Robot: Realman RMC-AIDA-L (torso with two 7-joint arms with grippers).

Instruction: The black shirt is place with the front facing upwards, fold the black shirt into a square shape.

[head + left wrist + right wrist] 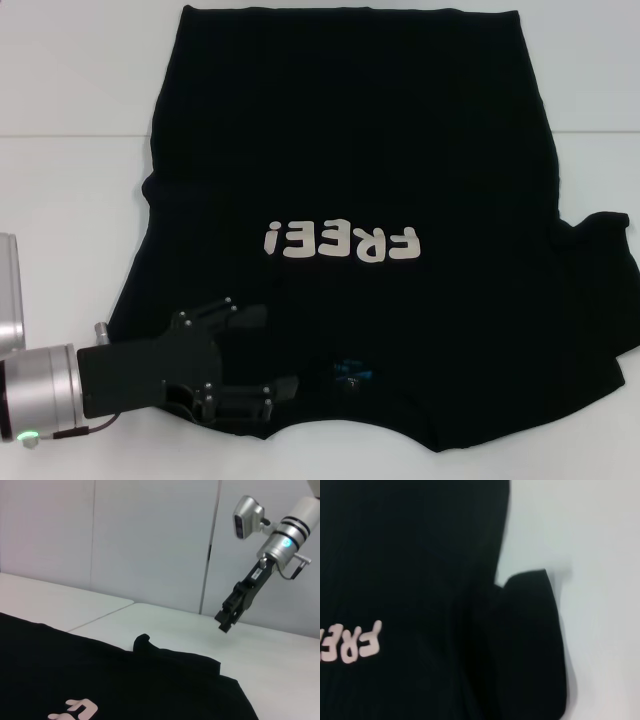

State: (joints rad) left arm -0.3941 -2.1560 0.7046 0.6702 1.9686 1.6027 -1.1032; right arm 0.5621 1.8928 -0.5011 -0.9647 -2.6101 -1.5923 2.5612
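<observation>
The black shirt (350, 140) lies flat on the white table (60, 230), front up. Its cream "FREE!" lettering (340, 241) reads upside down in the head view, and the blue neck label (352, 372) is at the near edge. My left gripper (268, 350) is open low over the shirt's near left shoulder, both fingers above the cloth near the collar edge. The right gripper (226, 618) hangs raised in the air beyond the shirt (100, 680), seen only in the left wrist view. The right wrist view looks down on the shirt (410, 555) and its right sleeve (535, 630).
The right sleeve (600, 250) spreads out toward the table's right side. A seam (70, 136) crosses the table top on the left. Bare white table surrounds the shirt, and a pale wall (150, 540) stands behind.
</observation>
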